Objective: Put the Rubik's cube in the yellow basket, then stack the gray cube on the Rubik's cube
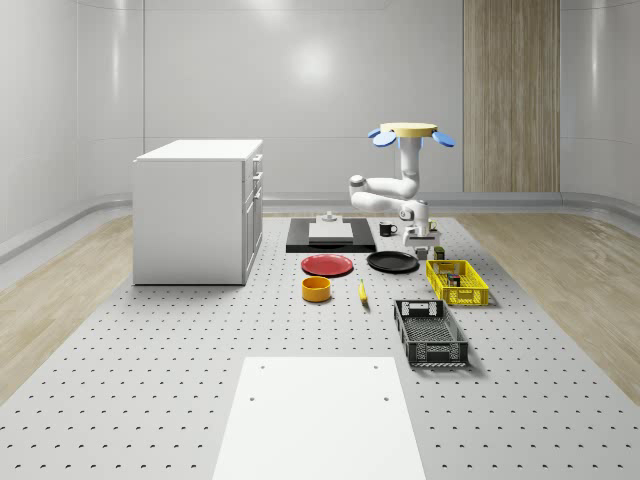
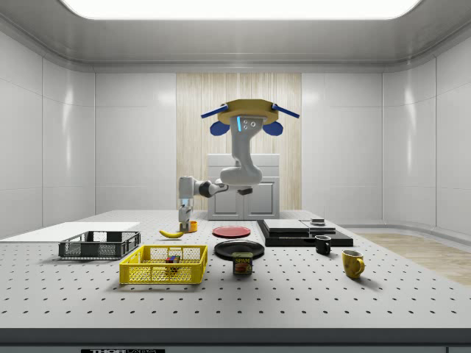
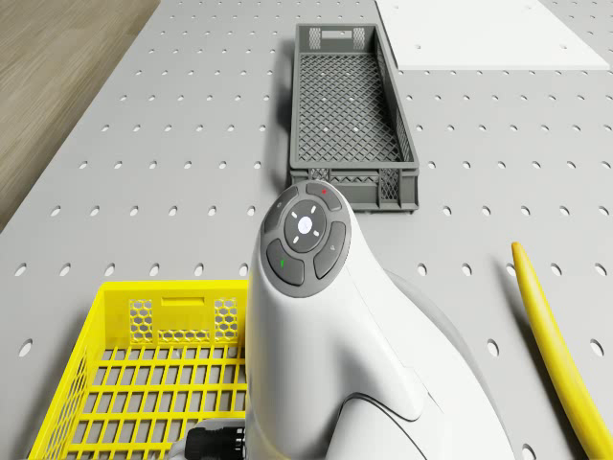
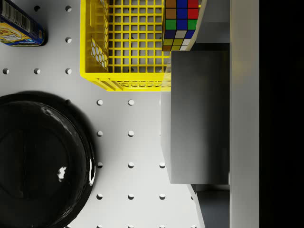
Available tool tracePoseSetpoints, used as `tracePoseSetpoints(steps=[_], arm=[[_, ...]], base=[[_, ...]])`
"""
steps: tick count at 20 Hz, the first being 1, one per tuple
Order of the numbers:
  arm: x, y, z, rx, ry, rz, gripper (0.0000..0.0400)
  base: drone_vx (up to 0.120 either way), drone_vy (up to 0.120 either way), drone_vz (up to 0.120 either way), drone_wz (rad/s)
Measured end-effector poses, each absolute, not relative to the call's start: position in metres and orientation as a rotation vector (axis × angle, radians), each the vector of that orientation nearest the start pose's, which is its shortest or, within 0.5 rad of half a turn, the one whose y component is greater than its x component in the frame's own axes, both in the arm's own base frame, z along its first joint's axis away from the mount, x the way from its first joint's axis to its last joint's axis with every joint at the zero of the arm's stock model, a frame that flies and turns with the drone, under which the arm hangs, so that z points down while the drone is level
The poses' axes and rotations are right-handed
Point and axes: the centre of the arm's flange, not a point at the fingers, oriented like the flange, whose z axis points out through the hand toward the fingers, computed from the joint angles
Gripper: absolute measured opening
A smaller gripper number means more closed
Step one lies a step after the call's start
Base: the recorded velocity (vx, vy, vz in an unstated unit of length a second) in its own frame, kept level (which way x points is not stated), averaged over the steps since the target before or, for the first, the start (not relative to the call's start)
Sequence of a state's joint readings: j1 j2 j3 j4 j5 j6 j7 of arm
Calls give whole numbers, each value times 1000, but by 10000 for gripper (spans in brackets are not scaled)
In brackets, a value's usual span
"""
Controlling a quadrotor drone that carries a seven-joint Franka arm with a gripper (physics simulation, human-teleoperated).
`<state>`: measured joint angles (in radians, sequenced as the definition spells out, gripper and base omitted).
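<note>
The Rubik's cube [image 4: 180, 23] sits inside the yellow basket [image 4: 97, 42], near the basket's end closest to the gripper. The gray cube [image 4: 199, 116] hangs above the table just outside that end of the basket, with my gripper [image 1: 421, 240] shut on it. In the side view, the gripper [image 2: 184, 218] hangs low behind the yellow basket [image 2: 163, 265], with the Rubik's cube [image 2: 172, 259] visible through the mesh. The drone [image 1: 410, 130] hovers above the table's far part, behind the yellow basket [image 1: 457, 282], with its arm bent down.
A black plate [image 4: 38, 156] lies beside the held cube, and a can [image 4: 21, 28] stands by the basket. A gray crate [image 1: 430, 333], banana [image 1: 362, 292], orange bowl [image 1: 316, 289], red plate [image 1: 327, 265] and white cabinet [image 1: 198, 210] share the table.
</note>
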<state>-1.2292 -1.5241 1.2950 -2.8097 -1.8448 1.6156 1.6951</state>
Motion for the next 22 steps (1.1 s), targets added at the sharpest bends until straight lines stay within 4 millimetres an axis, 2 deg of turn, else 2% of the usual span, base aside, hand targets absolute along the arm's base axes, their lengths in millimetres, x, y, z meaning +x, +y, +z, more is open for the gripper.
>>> tracePoseSetpoints(steps=[4,8,16,20,22], arm=[[321,0,517,1,-2,785,251],[321,0,517,1,-2,785,251],[321,0,517,1,-2,785,251],[321,0,517,1,-2,785,251],[321,0,517,1,-2,785,251]], base=[[10,120,0,0],[100,120,0,0],[0,120,-110,0],[0,120,0,0],[0,120,-80,0]])
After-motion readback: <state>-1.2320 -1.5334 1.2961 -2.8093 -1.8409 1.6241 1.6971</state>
